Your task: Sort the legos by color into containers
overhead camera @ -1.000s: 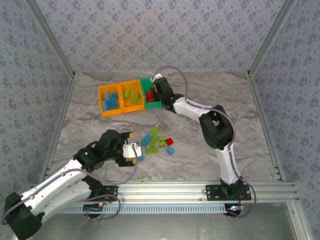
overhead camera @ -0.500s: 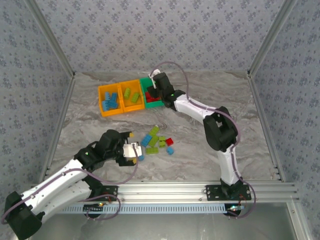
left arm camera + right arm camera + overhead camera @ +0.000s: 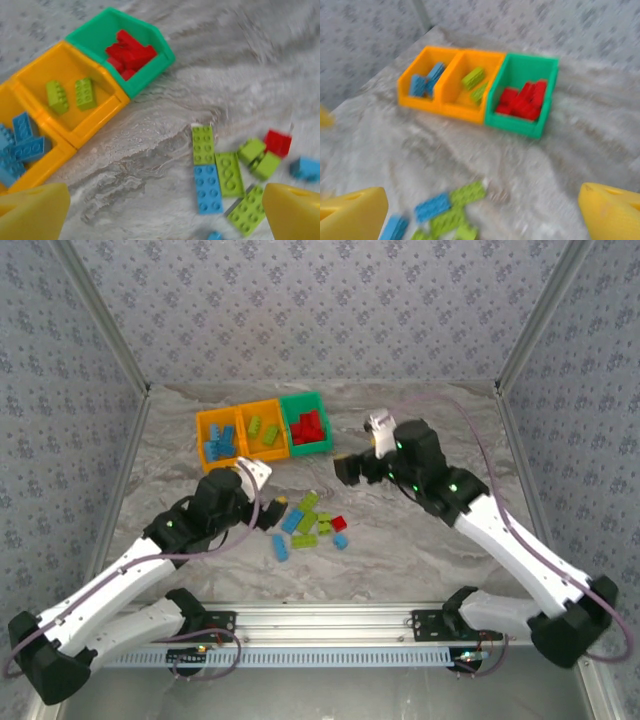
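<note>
Left gripper [image 3: 266, 508] and right gripper [image 3: 347, 469] are found spread wide, empty — loose legos [image 3: 312, 524] scattered beside the left, short of the containers [image 3: 246, 462] — one outlying brick should be straddled squarely, neighbours unnudged.

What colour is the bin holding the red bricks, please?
The bin holding the red bricks is green, clearest in the left wrist view.

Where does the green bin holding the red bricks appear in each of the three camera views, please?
Top external: the green bin sits upper centre, at the right end of the bin row.
Left wrist: the green bin is at the top, left of centre.
Right wrist: the green bin is upper right of centre.
Shared landmark: the orange bin holding lime green bricks, joined to its side.
</note>
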Controlling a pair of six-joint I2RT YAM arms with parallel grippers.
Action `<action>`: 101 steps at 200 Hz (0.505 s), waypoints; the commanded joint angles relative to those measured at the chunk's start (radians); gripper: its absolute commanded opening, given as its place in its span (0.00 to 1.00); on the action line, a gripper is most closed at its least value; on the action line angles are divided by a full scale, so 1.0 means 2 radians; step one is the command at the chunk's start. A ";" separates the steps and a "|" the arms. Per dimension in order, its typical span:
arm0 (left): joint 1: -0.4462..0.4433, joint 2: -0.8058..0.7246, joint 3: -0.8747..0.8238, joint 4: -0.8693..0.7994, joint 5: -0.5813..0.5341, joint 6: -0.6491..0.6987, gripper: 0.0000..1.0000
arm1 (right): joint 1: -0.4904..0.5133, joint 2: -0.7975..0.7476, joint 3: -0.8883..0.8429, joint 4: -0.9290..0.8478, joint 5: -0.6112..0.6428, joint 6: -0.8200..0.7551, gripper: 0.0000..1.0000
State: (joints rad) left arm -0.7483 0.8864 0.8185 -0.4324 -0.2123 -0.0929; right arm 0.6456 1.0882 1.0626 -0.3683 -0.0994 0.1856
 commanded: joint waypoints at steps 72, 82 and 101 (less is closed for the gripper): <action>-0.076 0.138 -0.040 -0.069 -0.019 -0.569 0.83 | 0.011 -0.046 -0.124 -0.026 -0.118 0.108 1.00; -0.080 0.165 -0.029 -0.085 -0.019 -0.581 0.83 | 0.011 -0.045 -0.124 -0.025 -0.118 0.108 1.00; -0.085 0.210 -0.020 -0.088 -0.015 -0.583 0.82 | 0.011 -0.045 -0.127 -0.018 -0.116 0.110 1.00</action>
State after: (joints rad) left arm -0.9058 1.2263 0.7307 -0.5545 -0.2508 -1.1320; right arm 0.6655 0.9985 0.8169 -0.4221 -0.3199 0.3786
